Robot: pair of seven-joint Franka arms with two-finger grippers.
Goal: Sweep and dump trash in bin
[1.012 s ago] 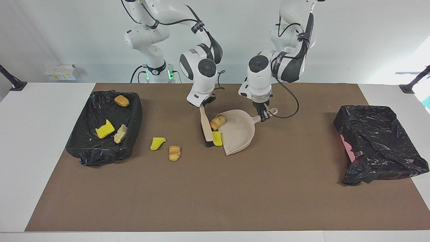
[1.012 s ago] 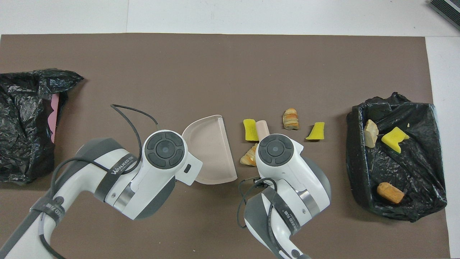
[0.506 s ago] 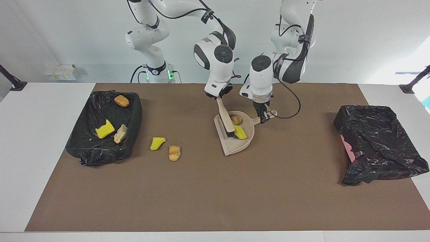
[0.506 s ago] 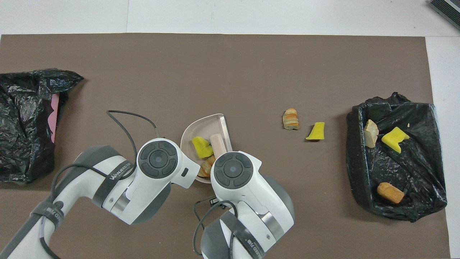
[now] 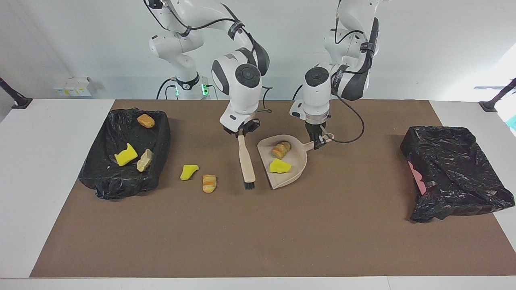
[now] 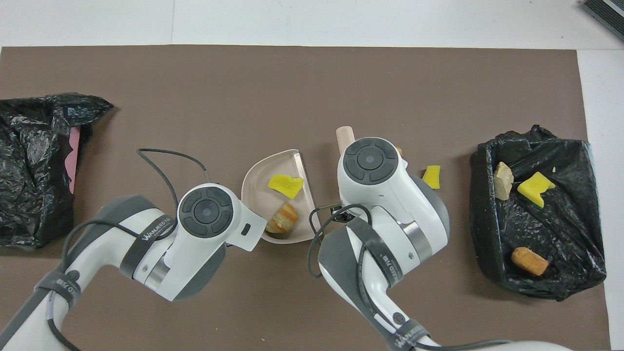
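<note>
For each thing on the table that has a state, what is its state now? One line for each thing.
Dustpan: held by its handle, loaded with one yellow sponge and one bread lump.
Brush: held, lifted above the mat beside the dustpan.
Left tool: shut on the dustpan handle.
Right tool: shut on the brush.
Bin: open, three pieces inside.
Loose trash: two pieces on the mat, unswept.
Black bag: crumpled.

"WANUEED" reads on the left arm's strap (image 6: 155, 233); the right arm's strap (image 6: 408, 335) likewise.
</note>
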